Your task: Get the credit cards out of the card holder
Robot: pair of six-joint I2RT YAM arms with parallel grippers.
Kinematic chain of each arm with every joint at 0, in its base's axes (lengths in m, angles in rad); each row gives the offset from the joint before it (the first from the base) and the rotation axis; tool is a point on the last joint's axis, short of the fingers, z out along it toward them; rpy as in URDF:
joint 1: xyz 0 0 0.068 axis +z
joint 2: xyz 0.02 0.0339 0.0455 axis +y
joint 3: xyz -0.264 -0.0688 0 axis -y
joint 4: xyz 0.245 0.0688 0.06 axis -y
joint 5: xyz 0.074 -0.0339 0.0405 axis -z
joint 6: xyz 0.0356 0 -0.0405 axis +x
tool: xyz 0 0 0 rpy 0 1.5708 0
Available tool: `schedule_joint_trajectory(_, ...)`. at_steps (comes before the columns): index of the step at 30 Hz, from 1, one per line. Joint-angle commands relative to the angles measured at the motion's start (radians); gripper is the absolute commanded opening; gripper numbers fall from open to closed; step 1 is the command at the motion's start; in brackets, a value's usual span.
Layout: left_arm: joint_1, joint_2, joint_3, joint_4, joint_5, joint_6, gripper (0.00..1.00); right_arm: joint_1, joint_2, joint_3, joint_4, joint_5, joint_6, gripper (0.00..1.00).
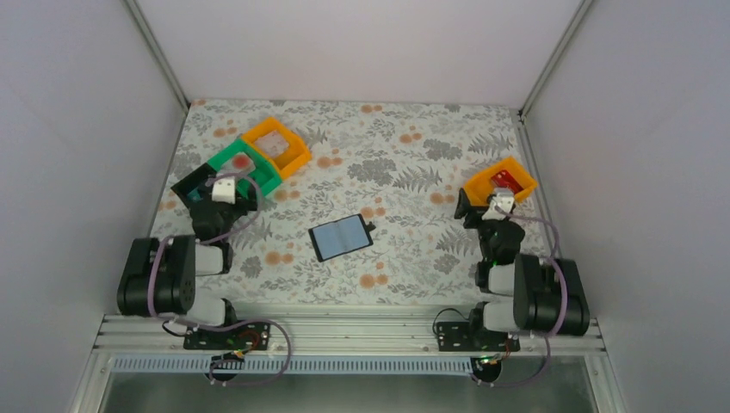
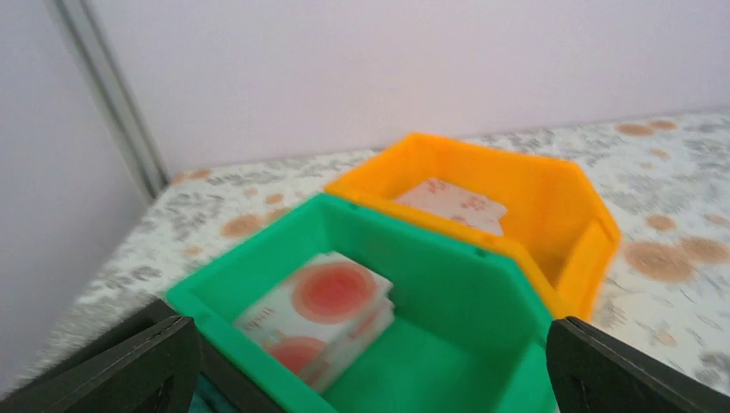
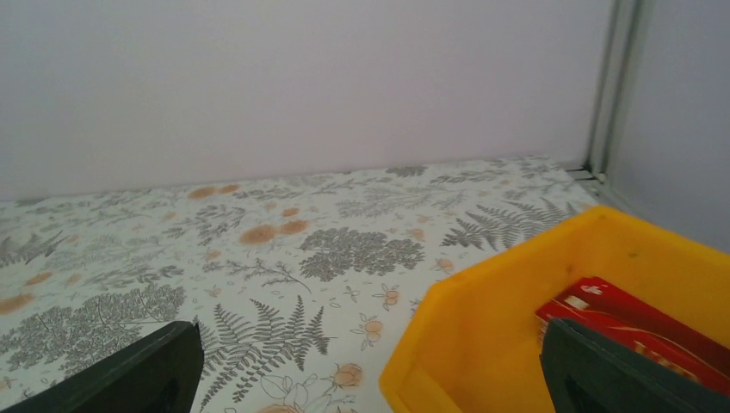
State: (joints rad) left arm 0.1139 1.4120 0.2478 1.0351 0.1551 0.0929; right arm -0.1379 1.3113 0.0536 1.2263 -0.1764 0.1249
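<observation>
The card holder (image 1: 342,237) lies open and flat mid-table, its glossy bluish inner side up and a small black tab at its right edge. No gripper is near it. A white card with red circles (image 2: 318,314) lies in the green tray (image 2: 448,284). A pale card (image 2: 452,204) lies in the orange tray (image 2: 559,206) behind it. My left gripper (image 2: 374,383) hangs open just in front of the green tray, holding nothing. A red card (image 3: 637,331) lies in another orange tray (image 3: 482,344). My right gripper (image 3: 370,383) is open and empty at that tray's near left corner.
A black tray (image 1: 191,189) stands beside the green tray (image 1: 250,172) and the left orange tray (image 1: 277,146) at the back left. The right orange tray (image 1: 501,181) is near the right wall. Enclosure walls and metal posts border the flowered tablecloth.
</observation>
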Motion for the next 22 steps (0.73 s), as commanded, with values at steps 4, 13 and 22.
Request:
schedule_joint_trajectory(4,-0.055,0.145,-0.01,0.233,-0.019,0.018,1.0,0.043,0.19,0.178,0.01,-0.129,-0.123,0.99)
schedule_joint_trajectory(13,-0.071,0.137,0.002,0.192,-0.063,0.021,1.0,0.043,0.208,0.236,-0.071,-0.133,-0.123,0.99)
schedule_joint_trajectory(22,-0.073,0.14,0.004,0.192,-0.063,0.022,1.0,0.043,0.209,0.238,-0.072,-0.135,-0.123,0.99)
